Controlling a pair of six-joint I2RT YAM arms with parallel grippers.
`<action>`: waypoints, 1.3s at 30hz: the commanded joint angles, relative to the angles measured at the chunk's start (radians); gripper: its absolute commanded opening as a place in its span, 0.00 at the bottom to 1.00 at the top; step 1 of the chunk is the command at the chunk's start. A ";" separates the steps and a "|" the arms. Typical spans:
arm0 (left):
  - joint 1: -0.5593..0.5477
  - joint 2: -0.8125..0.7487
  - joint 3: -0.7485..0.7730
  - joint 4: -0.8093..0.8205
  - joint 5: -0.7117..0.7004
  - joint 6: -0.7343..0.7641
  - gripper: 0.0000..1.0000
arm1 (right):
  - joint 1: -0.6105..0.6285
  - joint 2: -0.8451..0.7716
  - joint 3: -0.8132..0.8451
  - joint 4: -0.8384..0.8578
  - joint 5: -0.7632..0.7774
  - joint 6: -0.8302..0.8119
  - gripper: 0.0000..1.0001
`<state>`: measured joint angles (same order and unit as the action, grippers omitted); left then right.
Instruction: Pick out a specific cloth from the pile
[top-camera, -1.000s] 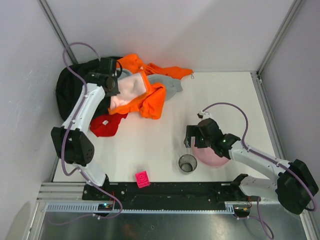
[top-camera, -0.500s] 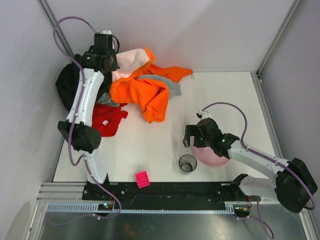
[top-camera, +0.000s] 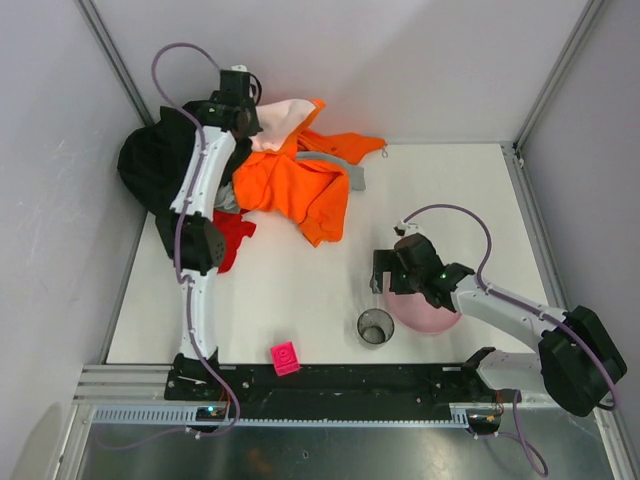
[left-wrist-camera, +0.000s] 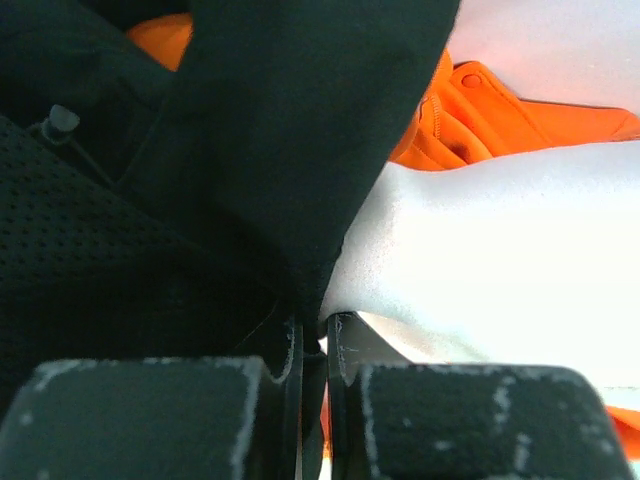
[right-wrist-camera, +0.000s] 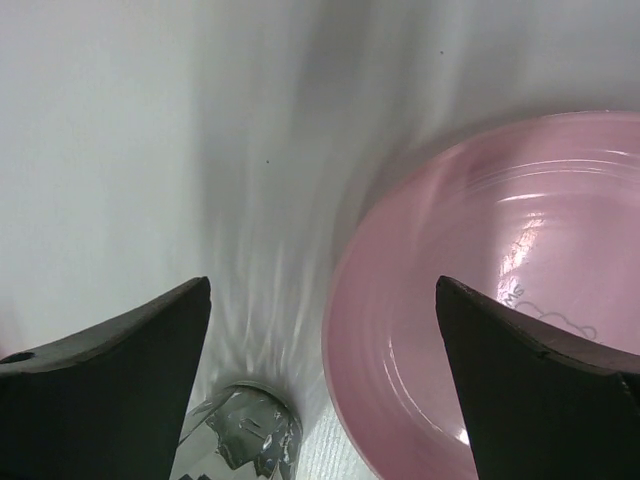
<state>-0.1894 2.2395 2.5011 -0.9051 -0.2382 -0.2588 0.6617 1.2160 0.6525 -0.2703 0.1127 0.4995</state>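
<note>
Cloth (top-camera: 233, 238), red, lies on tabletop (top-camera: 450, 190) at the near-left edge of the pile (top-camera: 290, 185), partly hidden by the left arm (top-camera: 200, 190).
Top view: left gripper (top-camera: 243, 108) raised over the pile's far side, pink cloth (top-camera: 285, 118) hanging from it.
Left wrist: fingers pinched tight on the pink cloth, black garment (left-wrist-camera: 250, 150) alongside.
Right wrist: right gripper (right-wrist-camera: 322, 285) spread wide, empty, above bowl (right-wrist-camera: 520, 300) and glass (right-wrist-camera: 240, 440).
</note>
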 joint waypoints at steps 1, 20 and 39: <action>-0.003 0.157 0.063 0.175 0.068 -0.060 0.01 | -0.016 0.016 0.004 0.035 -0.017 -0.019 0.99; 0.024 0.391 -0.131 0.133 0.350 -0.149 0.09 | -0.048 -0.011 0.003 0.029 -0.052 -0.015 0.99; 0.017 -0.229 -0.328 0.132 0.515 -0.198 1.00 | -0.046 -0.208 0.004 -0.070 -0.035 0.014 0.99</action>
<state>-0.1707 2.2002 2.2333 -0.7391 0.1913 -0.4194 0.6170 1.0595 0.6521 -0.3092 0.0635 0.4980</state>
